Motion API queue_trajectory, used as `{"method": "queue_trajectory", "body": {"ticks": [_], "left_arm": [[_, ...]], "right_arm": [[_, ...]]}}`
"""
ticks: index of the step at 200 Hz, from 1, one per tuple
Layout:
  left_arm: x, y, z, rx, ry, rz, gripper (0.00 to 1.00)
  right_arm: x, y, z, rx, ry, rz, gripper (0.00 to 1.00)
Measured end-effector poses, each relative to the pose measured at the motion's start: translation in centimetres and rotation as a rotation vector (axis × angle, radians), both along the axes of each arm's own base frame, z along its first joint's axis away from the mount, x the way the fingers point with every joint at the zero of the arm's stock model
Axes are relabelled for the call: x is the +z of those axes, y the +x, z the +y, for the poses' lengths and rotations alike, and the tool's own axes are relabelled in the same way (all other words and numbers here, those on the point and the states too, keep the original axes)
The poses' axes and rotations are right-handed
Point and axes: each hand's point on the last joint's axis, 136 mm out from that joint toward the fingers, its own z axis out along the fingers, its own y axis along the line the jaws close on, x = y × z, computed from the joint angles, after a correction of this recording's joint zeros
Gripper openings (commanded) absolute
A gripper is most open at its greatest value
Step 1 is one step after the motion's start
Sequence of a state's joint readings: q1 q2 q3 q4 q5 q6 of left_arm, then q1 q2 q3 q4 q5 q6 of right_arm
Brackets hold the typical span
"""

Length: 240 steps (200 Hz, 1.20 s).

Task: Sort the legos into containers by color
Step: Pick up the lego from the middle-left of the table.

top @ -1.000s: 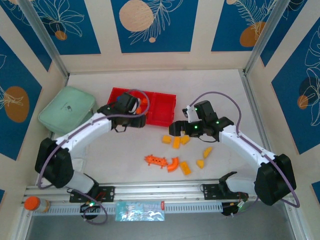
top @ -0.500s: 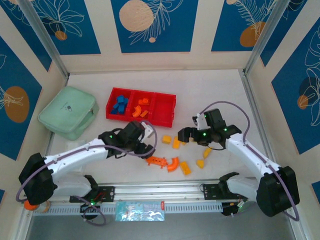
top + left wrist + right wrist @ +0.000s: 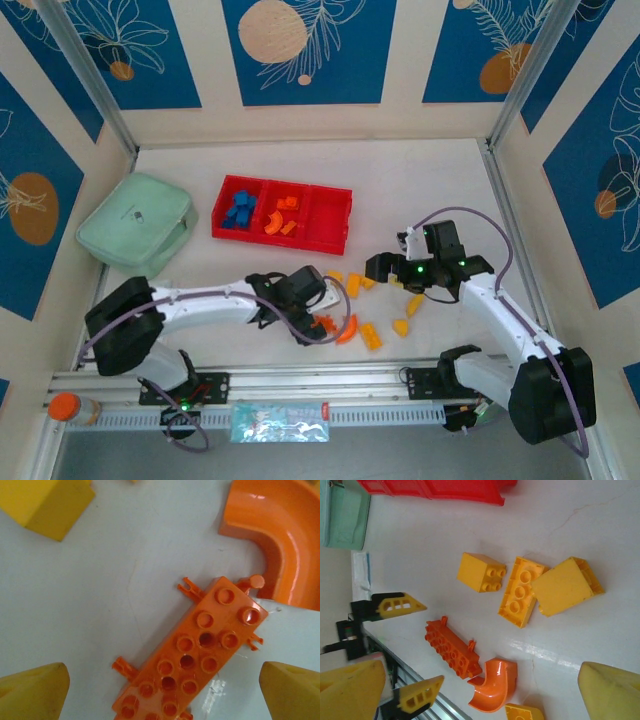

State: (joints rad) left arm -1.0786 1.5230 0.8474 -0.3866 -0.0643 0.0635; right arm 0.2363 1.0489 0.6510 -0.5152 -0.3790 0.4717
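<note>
Lego plate, orange, is cropped at the lower edge.

No legible text; print on packet too blurred.

A robot test cell in a lab
A left arm and a right arm were bolted side by side to a slotted metal rail at the near edge of a white surface; cream panels printed with blue leaf-pattern sheets walled it on three sides, held between bare aluminium posts
</note>
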Motion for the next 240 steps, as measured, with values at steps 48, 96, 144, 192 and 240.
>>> {"method": "queue_trajectory", "body": {"ticks": [48, 96, 144, 192, 240], "left_arm": [[-1.6, 1.0, -0.6, -0.037, 0.072, -0.022, 0.95], [-2.3, 1.2, -1.0, -0.055, 0.126, -0.014, 0.78], [-2.5, 0.7, -1.2, -0.066, 0.125, 0.009, 0.61], [-2.6, 0.5, -1.3, -0.066, 0.143, 0.041, 0.39], [-2.5, 0.5, -1.2, -0.057, 0.155, 0.055, 0.24]], "right_arm": [[0.0, -0.1, 0.1, 0.003, 0.015, 0.003, 0.99], [0.0, 0.1, -0.2, -0.006, 0.018, 0.004, 0.99], [0.1, 0.1, -0.2, -0.007, 0.019, 0.004, 0.99], [0.1, 0.0, -0.1, -0.003, 0.027, 0.006, 0.99], [0.2, 0.0, 0.0, 0.0, 0.034, 0.007, 0.99]]}}
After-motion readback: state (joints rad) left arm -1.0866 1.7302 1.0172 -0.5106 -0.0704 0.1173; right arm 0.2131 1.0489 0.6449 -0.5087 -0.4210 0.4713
